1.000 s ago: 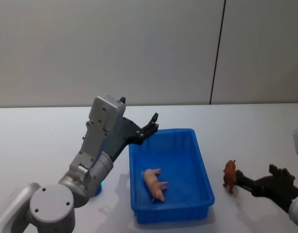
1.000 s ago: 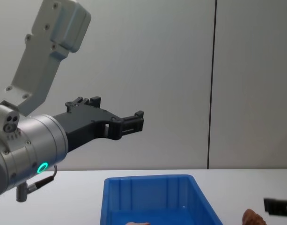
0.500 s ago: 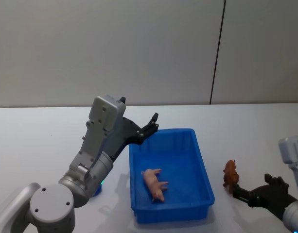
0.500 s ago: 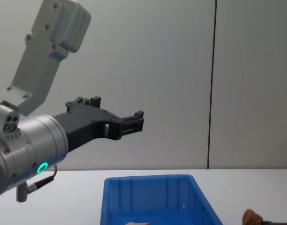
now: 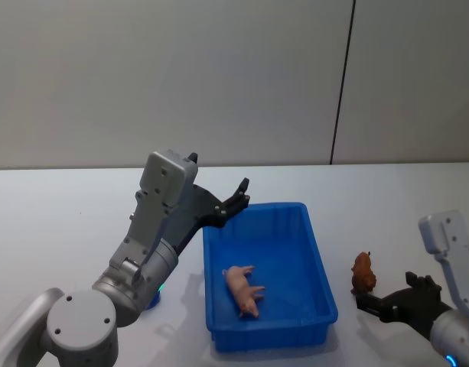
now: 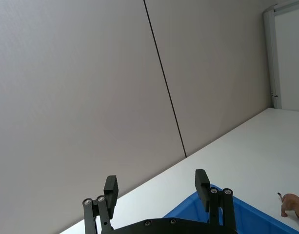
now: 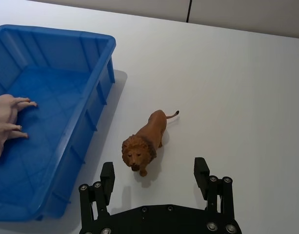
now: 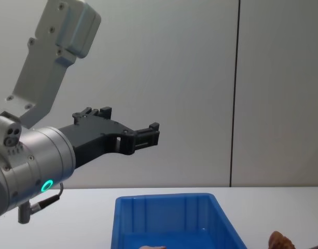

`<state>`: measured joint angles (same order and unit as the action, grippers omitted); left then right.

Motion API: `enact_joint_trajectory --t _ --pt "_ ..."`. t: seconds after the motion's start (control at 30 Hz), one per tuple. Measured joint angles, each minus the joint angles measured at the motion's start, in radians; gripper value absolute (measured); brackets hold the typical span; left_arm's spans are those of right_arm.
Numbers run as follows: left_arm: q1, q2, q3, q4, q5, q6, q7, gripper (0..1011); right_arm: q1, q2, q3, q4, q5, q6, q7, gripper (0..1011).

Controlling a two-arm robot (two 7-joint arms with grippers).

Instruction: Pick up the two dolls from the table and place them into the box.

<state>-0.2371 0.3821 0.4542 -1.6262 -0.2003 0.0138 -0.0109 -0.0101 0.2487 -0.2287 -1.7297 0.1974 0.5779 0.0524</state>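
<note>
A plain white table [image 5: 58,206] runs out before us to a pale grey panelled wall, and on it we see the blue box [image 5: 253,207] standing roughly in the middle, its long side pointing away from the robot. The pale pink doll [image 5: 242,290], a pig, lies on its side on the floor of the box, in the near half and closer to the left wall. The reddish-brown doll [image 7: 148,137], a lion with a ridged mane, stands upright on the table to the right of the box, near its right wall but apart from it, head turned toward the robot. We find the right gripper [image 7: 154,170] low over the table just on the near side of the lion; its jaws are spread wide and hold nothing, and the lion's head sits at their mouth, nearer the left finger than the right one and touching neither. The left gripper [image 6: 156,180] hangs in the air above the far left corner of the box, well clear of the rim, pointing toward the wall; its jaws are likewise released, with nothing between them.
</note>
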Motion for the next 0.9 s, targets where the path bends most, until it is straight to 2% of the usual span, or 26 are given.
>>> enact_joint_trajectory --t 0.43,0.9 --pt "0.000 0.000 0.000 0.000 0.000 0.000 0.000 1001 0.075 -0.045 -0.015 0.099 -0.044 0.000 0.027 1001" --pt "0.000 0.000 0.000 0.000 0.000 0.000 0.000 1001 0.142 -0.082 -0.023 0.186 -0.071 0.015 0.042 1001"
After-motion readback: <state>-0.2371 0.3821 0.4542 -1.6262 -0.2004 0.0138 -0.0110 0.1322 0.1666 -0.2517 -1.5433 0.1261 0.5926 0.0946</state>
